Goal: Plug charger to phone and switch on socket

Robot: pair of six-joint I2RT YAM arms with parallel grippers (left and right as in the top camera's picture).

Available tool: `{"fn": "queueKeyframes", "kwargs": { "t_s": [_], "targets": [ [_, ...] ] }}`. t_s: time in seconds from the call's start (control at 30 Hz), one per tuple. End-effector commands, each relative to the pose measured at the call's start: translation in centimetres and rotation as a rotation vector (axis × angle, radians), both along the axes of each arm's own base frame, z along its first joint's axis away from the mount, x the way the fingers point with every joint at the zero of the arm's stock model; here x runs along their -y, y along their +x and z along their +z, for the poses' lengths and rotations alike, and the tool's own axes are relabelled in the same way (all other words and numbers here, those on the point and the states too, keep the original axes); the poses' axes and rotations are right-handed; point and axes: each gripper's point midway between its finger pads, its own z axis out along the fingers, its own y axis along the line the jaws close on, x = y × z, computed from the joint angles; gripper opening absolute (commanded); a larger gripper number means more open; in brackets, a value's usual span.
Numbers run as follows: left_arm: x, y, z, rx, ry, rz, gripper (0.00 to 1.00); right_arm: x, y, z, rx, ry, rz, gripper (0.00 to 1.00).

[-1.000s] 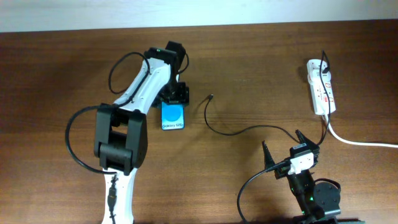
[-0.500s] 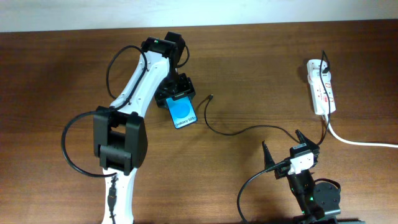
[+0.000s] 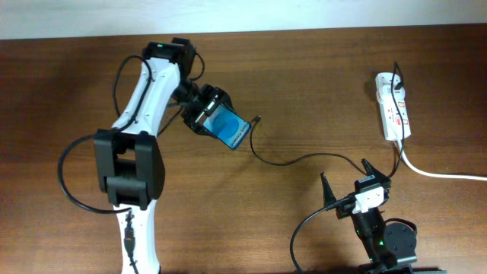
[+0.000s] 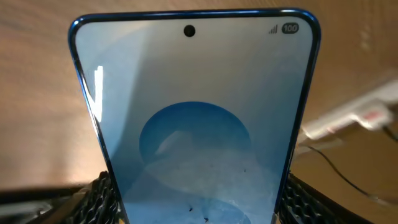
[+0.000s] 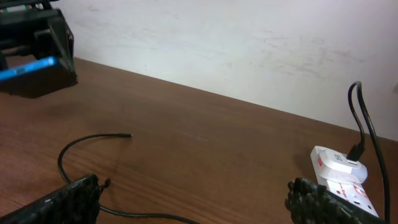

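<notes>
My left gripper (image 3: 209,116) is shut on the phone (image 3: 231,130), gripping its two long edges and holding it tilted above the table's left half. In the left wrist view the blue phone (image 4: 196,118) fills the frame between the ribbed fingers (image 4: 102,198). The charger (image 3: 283,161), a thin black cable, lies on the wood; its plug tip (image 3: 259,119) rests just right of the phone. The cable's far end is plugged into the socket (image 3: 393,106) at the far right. My right gripper (image 3: 346,181) stands open and empty near the front edge, over the charger (image 5: 81,146).
A thick white cord (image 3: 441,173) runs from the socket off the right edge. A pale wall (image 5: 217,43) rises behind the table's far edge. The socket (image 5: 339,177) lies just ahead of my right finger in the right wrist view.
My left arm has swung the phone up and to the right, turning it from straight to slanted, so its lower end is now close to the charger's tip. The right arm has not moved.
</notes>
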Motion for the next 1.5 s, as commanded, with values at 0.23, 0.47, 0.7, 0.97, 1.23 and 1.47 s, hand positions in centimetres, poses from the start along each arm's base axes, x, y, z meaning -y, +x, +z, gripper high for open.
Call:
{"fn": "queueKeyframes", "kwargs": {
  "t_s": [0.23,0.47,0.7,0.97,1.23,1.47],
  "targets": [
    [3.0,0.3,4.3,-0.064,-0.288,0.067,0.0,-0.1,-0.1,-0.2,-0.004,0.012,0.009,0.99],
    [2.1,0.5,3.0,-0.06,-0.197,0.078,0.0,-0.1,-0.1,-0.2,-0.004,0.012,0.009,0.98],
    [1.5,1.2,2.0,-0.001,-0.137,0.062,0.0,-0.1,-0.1,-0.2,-0.004,0.012,0.009,0.98],
    [-2.0,1.8,-0.8,0.096,0.106,-0.012,0.0,-0.2,0.0,1.3,0.031,0.101,0.011,0.98],
    [-4.1,2.2,-2.0,0.202,0.22,-0.159,0.0,-1.5,-0.4,4.1,-0.018,0.266,0.085,0.98],
    [-6.1,2.3,-2.8,0.222,0.346,-0.208,0.0,-4.3,1.9,9.9,-0.224,0.263,0.214,0.98]
  ]
}}
